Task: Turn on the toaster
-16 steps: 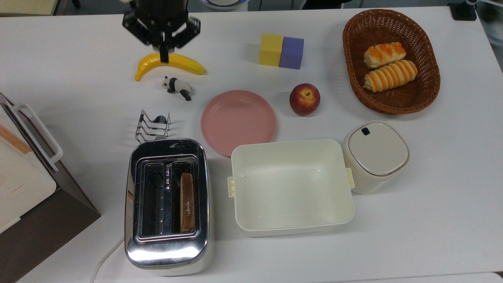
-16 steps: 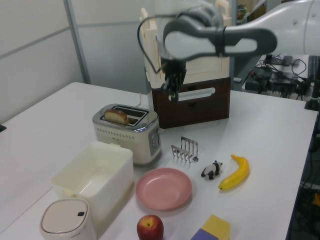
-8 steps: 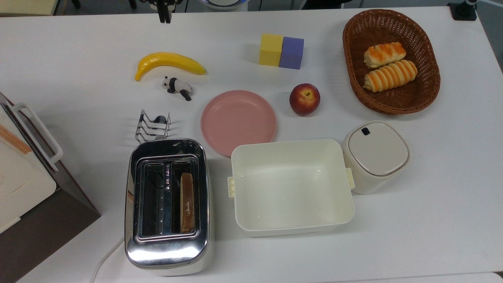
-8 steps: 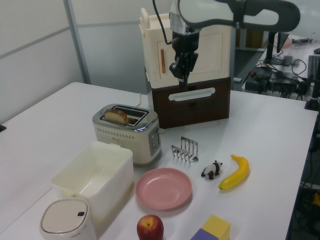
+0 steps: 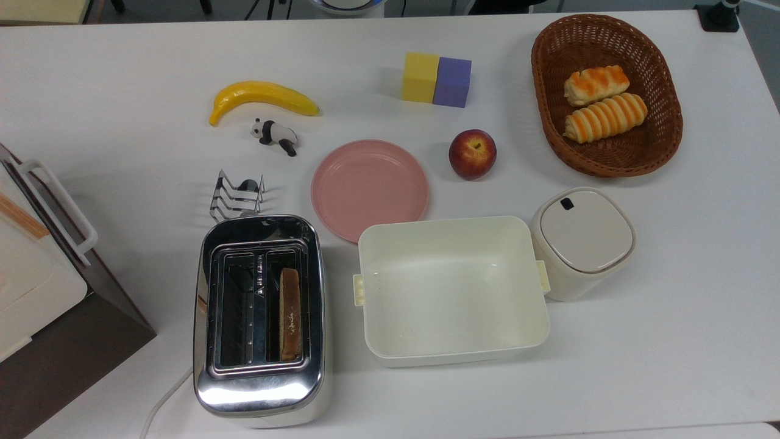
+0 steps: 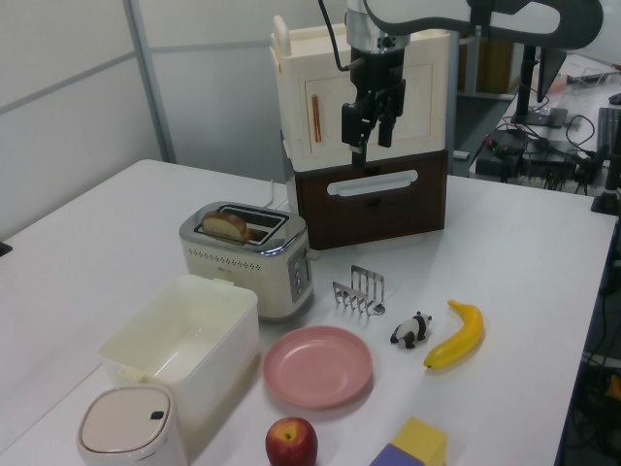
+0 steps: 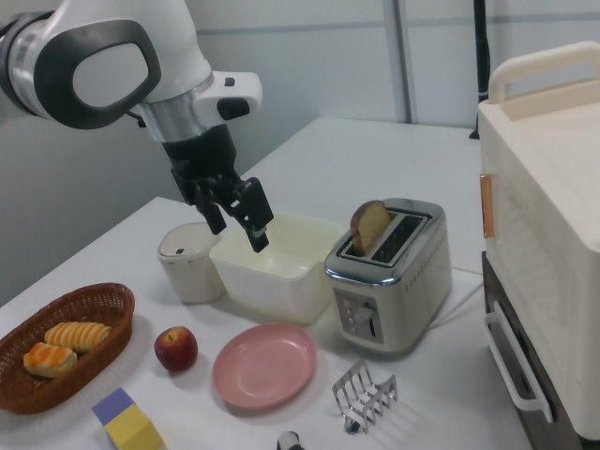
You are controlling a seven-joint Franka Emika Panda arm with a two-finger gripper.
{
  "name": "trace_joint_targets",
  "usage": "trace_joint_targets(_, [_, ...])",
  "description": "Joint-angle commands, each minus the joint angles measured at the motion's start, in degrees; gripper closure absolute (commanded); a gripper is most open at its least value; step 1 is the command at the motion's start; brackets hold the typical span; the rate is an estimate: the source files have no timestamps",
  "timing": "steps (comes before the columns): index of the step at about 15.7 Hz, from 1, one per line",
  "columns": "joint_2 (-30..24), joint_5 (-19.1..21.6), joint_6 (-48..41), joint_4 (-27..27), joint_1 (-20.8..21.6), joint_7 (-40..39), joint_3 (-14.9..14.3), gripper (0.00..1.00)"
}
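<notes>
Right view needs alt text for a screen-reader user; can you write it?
A chrome toaster with a bread slice standing in one slot sits on a white table. The robot's claw hangs high in front of a cream tub, apart from the toaster.

Chrome toaster (image 5: 259, 320), pink plate (image 5: 369, 188), yellow banana (image 5: 262, 99).
</notes>
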Motion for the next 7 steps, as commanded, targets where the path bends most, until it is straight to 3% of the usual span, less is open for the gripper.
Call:
trace_joint_targets(1, [-1.21,1.37,-2.05,-0.4,0.41,0.05,-2.04,0.0])
trace_joint_targets(7, [-1.21,1.55,-1.88,-0.58,0.59,-0.21,-2.12,0.0])
